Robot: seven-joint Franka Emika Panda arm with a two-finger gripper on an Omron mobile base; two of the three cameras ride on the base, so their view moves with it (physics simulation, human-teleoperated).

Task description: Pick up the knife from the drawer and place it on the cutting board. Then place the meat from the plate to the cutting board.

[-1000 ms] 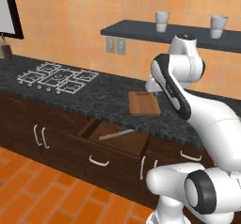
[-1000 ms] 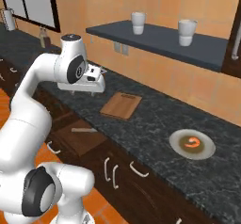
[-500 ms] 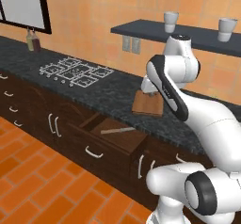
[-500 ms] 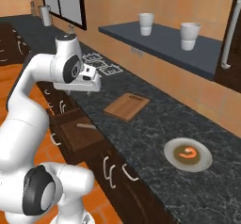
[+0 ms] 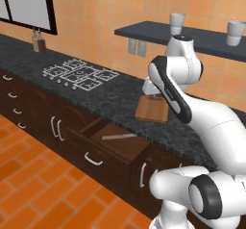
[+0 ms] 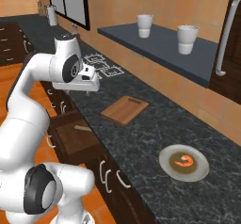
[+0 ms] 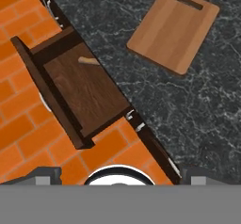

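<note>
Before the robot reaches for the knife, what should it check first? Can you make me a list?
1. Wide dark brown wooden drawer pulled open: ok.
2. Slim knife with grey blade and light wooden handle lying flat on the drawer floor, nothing on top of it: ok.
3. Flat light brown wooden cutting board bare, with room for the knife: ok.
4. Small orange-red meat on the round cream-rimmed plate: ok.
5. Gripper lined up over the knife: not ok; the hand view looks down from high over drawer and board.
6. Gripper fingers open: ok.
</note>
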